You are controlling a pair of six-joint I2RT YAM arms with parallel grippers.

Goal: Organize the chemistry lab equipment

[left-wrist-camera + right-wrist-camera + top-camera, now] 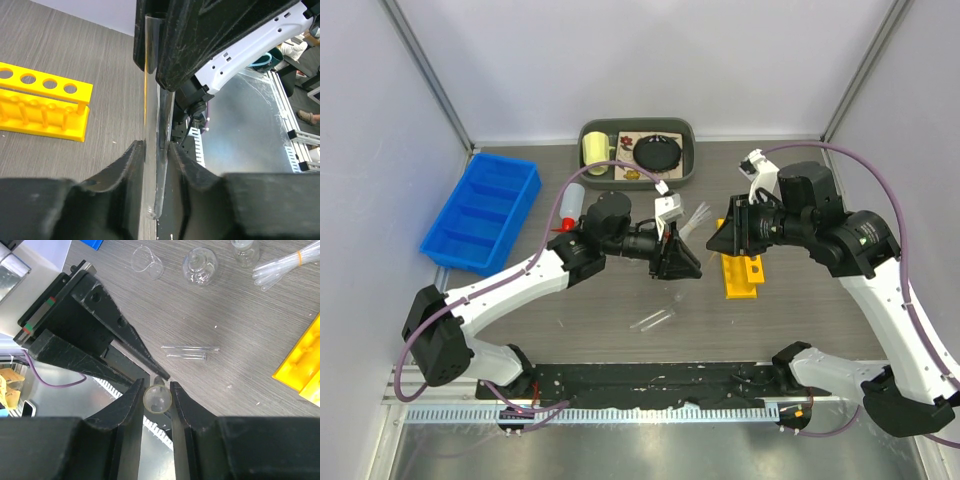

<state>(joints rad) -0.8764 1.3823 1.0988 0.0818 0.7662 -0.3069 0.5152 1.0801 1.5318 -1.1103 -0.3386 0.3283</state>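
A thin clear tube (pixel 151 100) hangs in the air between my two arms, above the table's middle. My left gripper (pixel 154 145) (pixel 688 262) is opening at one end of it. In the right wrist view the tube's round open end (pixel 157 399) sits between the jaws of my right gripper (pixel 157 385) (pixel 718 238), which press on it from both sides. The yellow holed tube rack (pixel 742 275) (pixel 42 107) lies on the table just below the right gripper. Two more clear tubes (pixel 189 351) (pixel 655 318) lie side by side on the table.
A small beaker (pixel 146 261), a round flask (pixel 200 265) and a bundle of pipettes (pixel 282 265) lie behind the grippers. The white red-capped squeeze bottle (pixel 570 205) lies left of centre. A blue bin (pixel 480 212) stands far left, and a grey tray (pixel 685 165) at the back.
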